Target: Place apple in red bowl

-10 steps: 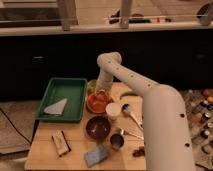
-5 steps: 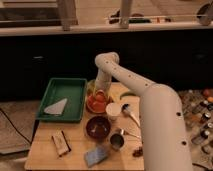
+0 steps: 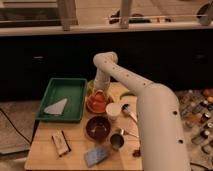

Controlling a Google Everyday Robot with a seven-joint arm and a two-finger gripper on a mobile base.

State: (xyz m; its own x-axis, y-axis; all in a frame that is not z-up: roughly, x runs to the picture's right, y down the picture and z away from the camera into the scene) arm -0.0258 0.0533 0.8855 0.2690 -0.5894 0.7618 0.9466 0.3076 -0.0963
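Observation:
The red bowl (image 3: 97, 105) is a shallow orange-red bowl that stands on the wooden table between the green tray and a white cup. My gripper (image 3: 100, 93) hangs from the white arm (image 3: 125, 75) and points down, right over the back of the red bowl, at or just inside its rim. The apple cannot be told apart from the bowl and the gripper; it is hidden or blends with them. The dark maroon bowl (image 3: 98, 127) stands just in front of the red bowl.
A green tray (image 3: 75, 86) with a white napkin (image 3: 55, 106) lies at the left. A white cup (image 3: 113, 111), a spoon (image 3: 129, 114) and a metal cup (image 3: 116, 141) stand to the right. A snack bar (image 3: 61, 141) and a blue packet (image 3: 96, 156) lie near the front edge.
The gripper stays over the red bowl and has shifted only slightly. Nothing else on the table has moved.

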